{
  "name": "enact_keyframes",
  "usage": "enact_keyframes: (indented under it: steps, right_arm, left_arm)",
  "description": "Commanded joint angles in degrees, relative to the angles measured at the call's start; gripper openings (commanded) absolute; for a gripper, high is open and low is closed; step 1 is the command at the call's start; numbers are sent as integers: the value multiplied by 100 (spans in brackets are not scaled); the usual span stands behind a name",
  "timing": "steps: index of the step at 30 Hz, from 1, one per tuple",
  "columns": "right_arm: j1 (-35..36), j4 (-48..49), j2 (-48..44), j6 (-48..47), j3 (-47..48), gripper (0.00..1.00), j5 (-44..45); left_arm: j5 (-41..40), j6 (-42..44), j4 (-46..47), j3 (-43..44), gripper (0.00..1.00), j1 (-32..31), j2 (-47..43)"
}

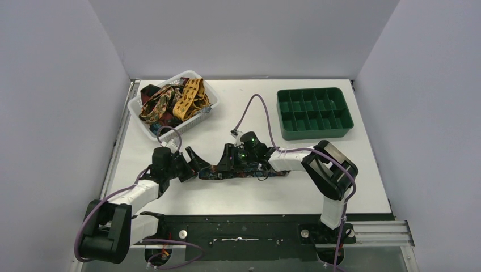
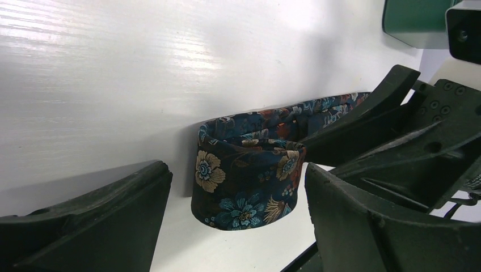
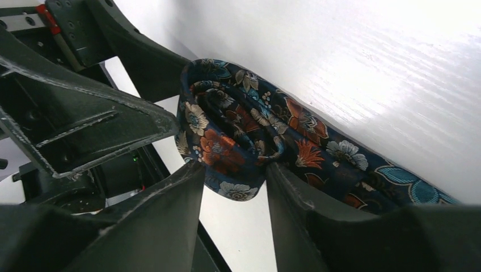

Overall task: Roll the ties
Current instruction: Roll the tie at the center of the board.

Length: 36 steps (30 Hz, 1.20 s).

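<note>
A dark tie with a multicoloured floral print point(image 1: 249, 171) lies across the table's near middle, its left end coiled into a small upright roll point(image 2: 244, 181). My left gripper point(image 1: 194, 164) is open, its fingers standing either side of the roll point(image 2: 237, 170) with gaps on both sides. My right gripper point(image 1: 227, 161) comes from the right and is closing on the roll point(image 3: 233, 168), with the fabric between its fingertips point(image 3: 193, 175). The tie's tail point(image 3: 363, 170) runs off to the right along the table.
A white basket point(image 1: 135, 110) at the back left holds several more ties, one mustard-yellow point(image 1: 190, 96). A green compartment tray point(image 1: 315, 134) stands at the back right; its corner shows in the left wrist view point(image 2: 408, 22). Purple cables loop over both arms.
</note>
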Motion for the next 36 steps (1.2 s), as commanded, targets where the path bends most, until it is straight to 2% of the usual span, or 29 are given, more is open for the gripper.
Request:
enact_keyframes:
  steps: [1,9,17,29,36]
  right_arm:
    - [-53,7,90,-91,156,42,254]
    - [-121,-101,347,-155,366,40,253]
    - [-149,-49,454,-183,372,40,137]
    - [-233,60,552,-156,307,40,-98]
    - [-270,153,546,-129,194,40,-95]
  left_arm:
    - [31,89,-29,-46,86,73,-120]
    - [301,-16,545,-259,86,95,-29]
    - [394,-66,815,-359,84,95,156]
    - [606,-90,1154,-417,76,99,482]
    - [614,-153,1247,-564,75,96,540]
